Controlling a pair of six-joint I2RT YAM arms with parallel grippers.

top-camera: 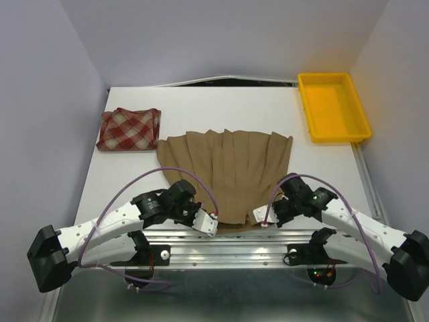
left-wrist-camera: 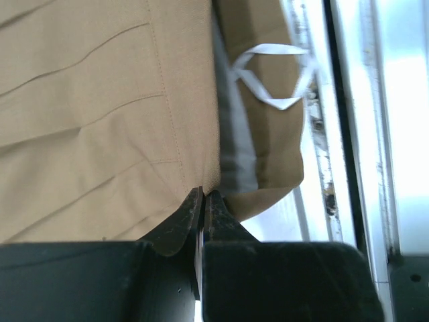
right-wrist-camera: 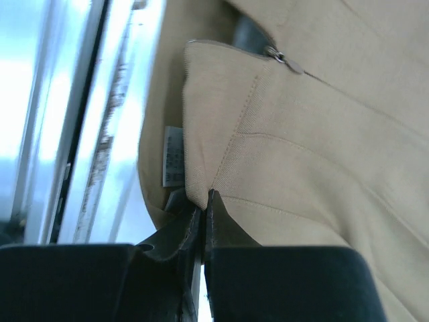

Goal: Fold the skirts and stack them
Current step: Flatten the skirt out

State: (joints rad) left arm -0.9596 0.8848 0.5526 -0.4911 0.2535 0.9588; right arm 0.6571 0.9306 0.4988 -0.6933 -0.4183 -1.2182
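Observation:
The tan-brown skirt [top-camera: 228,171] lies spread on the white table, flared hem at the far side, waistband near the front edge. My left gripper [top-camera: 213,225] is shut on the waistband's left corner; in the left wrist view its jaws [left-wrist-camera: 204,194] pinch the tan fabric [left-wrist-camera: 100,114]. My right gripper [top-camera: 263,220] is shut on the waistband's right corner; in the right wrist view it [right-wrist-camera: 204,196] pinches the fabric [right-wrist-camera: 315,154] by the zip. The red-and-cream plaid skirt [top-camera: 129,129] lies folded at the far left.
A yellow plastic tray [top-camera: 332,107] sits at the far right corner. The metal rail [top-camera: 228,241] of the arm mount runs along the table's near edge, just below the waistband. Walls close in the table at the left, right and back.

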